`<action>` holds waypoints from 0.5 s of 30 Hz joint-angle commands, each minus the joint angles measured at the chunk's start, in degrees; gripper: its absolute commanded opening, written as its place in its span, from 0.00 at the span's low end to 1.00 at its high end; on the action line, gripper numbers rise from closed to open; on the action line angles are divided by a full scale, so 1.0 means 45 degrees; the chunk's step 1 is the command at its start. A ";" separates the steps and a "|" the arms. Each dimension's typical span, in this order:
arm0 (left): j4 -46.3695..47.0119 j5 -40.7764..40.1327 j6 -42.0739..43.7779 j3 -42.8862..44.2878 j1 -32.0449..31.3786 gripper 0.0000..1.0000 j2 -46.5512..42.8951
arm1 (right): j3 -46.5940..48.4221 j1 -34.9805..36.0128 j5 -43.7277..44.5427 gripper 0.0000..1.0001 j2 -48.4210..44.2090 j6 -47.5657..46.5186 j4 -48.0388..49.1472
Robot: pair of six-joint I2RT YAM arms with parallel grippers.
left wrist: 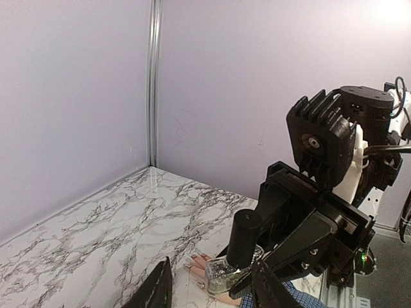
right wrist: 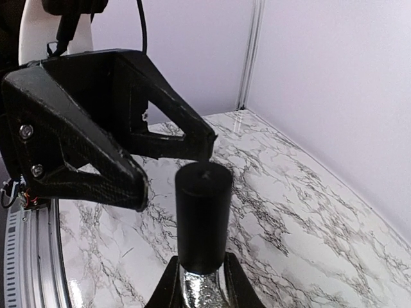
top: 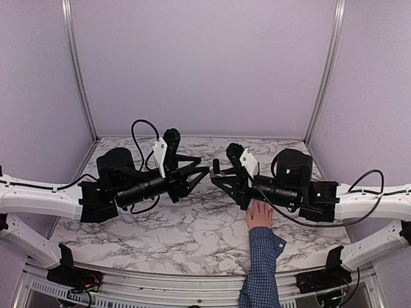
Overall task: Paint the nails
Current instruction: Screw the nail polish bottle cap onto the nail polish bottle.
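A pale hand [top: 259,215] in a blue checked sleeve [top: 261,263] lies flat on the marble table, its fingers hidden under my right arm in the top view. In the left wrist view the fingertips and small nails [left wrist: 188,264] show below the bottle. My right gripper [top: 216,179] is shut on a small glittery grey bottle [right wrist: 203,294] with a tall black cap [right wrist: 203,218], held upright above the hand. My left gripper [top: 203,165] is open and empty, its jaws facing the cap from the left; it shows in the right wrist view [right wrist: 173,168].
The marble table [top: 160,231] is walled by lilac panels with metal corner posts [top: 78,70]. The two arms meet nose to nose at the table's middle. The sleeve enters over the near edge, right of centre.
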 commanded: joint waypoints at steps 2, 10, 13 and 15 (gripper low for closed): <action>0.1077 -0.0777 -0.0637 0.0794 -0.0090 0.43 0.0875 | 0.0121 0.0185 0.1947 0.00 0.0409 0.0533 0.0598; 0.1486 -0.0977 -0.1015 0.1490 -0.0160 0.43 0.1988 | 0.0152 0.0184 0.2208 0.00 0.0728 0.0542 0.0748; 0.1487 -0.1466 -0.1089 0.1680 -0.0160 0.39 0.2288 | 0.0168 0.0185 0.2295 0.00 0.0761 0.0580 0.0778; 0.1487 -0.1781 -0.1162 0.1707 -0.0160 0.34 0.2376 | 0.0181 0.0181 0.2336 0.00 0.0742 0.0573 0.0782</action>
